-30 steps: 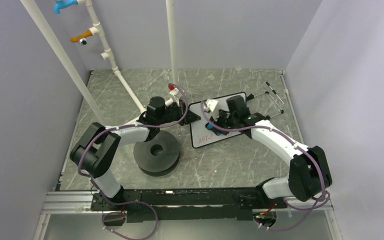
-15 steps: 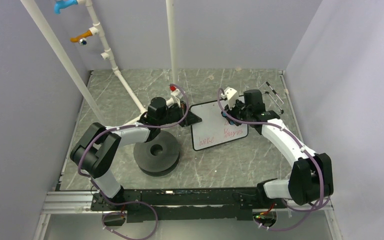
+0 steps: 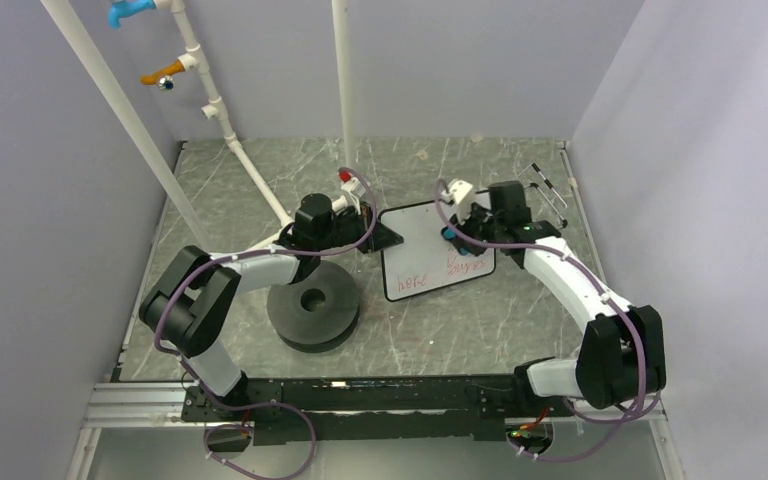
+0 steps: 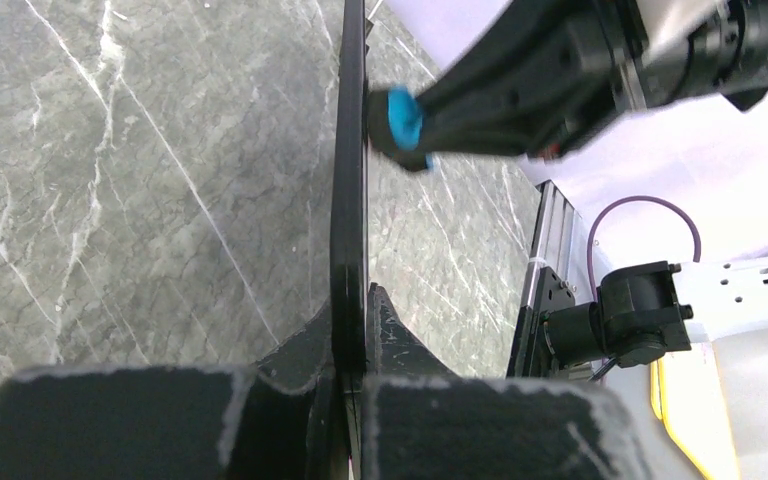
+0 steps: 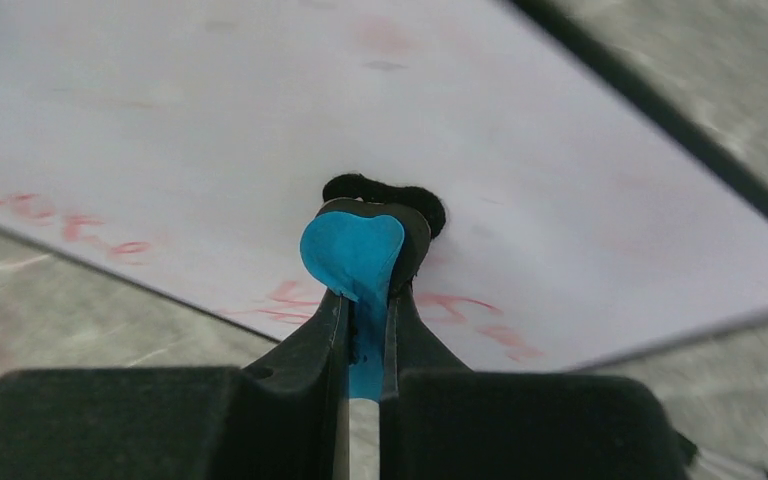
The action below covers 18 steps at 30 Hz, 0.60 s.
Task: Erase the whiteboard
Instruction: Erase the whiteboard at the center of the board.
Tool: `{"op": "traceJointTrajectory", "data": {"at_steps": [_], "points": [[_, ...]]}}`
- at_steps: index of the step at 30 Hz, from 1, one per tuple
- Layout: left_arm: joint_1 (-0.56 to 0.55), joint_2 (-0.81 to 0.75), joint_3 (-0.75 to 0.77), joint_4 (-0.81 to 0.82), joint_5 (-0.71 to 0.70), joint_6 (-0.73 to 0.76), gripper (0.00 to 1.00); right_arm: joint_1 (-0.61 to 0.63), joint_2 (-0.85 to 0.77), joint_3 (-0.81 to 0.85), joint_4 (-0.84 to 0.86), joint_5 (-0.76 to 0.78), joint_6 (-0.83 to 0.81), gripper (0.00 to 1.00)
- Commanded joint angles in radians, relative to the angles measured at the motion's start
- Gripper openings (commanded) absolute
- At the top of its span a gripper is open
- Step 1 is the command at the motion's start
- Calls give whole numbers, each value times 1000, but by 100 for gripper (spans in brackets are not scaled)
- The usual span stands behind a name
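Whiteboard (image 3: 430,250) on the table just beside the black disc (image 3: 312,305), on its far-right side. Left gripper (image 4: 350,340) clenched on the board's disc-side edge, thin rim pinched between the pads; judged a brace, so the board cannot slide under rubbing. Flat or slightly lifted there: cannot tell. Right gripper (image 5: 362,310) clamped on the blue eraser (image 5: 352,250), dark felt pressed to the white face on the side away from the disc, held at a slant. Red writing (image 3: 440,272) remains along the strip nearer the arm bases; beyond it only faint pink smears. Job judged partway.
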<state>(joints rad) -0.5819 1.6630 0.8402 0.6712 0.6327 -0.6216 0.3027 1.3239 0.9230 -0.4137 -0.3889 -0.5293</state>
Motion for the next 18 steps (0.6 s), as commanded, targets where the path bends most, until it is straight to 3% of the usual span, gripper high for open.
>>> {"op": "traceJointTrajectory", "data": {"at_steps": [1, 11, 18], "points": [[-1, -74, 28, 67, 55, 6, 0, -106, -57, -1, 130, 100, 95, 0], [2, -84, 32, 70, 58, 18, 0, -111, -77, -19, 231, -1, 159, 0], [-3, -73, 66, 59, 63, -4, 0, 149, 32, 106, 181, -28, 150, 0]]}}
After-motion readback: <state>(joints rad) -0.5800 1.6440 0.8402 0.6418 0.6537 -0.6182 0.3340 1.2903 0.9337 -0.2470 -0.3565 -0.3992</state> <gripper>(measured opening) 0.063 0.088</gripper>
